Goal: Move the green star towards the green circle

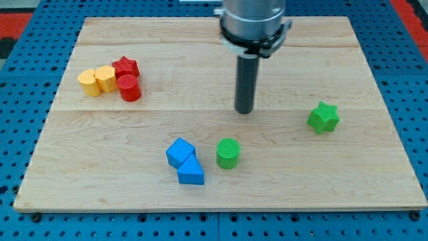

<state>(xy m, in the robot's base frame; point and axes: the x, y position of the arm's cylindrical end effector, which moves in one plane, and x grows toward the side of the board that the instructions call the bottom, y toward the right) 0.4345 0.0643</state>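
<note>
Blue pegboard is framing the scene you are looking at, and on it a pale wooden board [214,187] is lying flat, taking up most of the view. Your arm is coming down from the view's top as a dark rod, and my tip [245,111] is resting near the board's middle — there are no fingers to spread or pinch here, only the bare rod end, and it is touching no block.

You are going to need the tip on the far side of the green star [324,118]. That star is sitting to the view's right of the tip and slightly lower, well apart from it, while the green circle [228,153] is lying below the tip and a little to the view's left. So the push, as I judge it, is running leftward and slightly downward — the tip is currently standing on the wrong side for it.

The star is looking like a small, ridged, bright green block, standing alone, with bare board between it and the circle.
</note>
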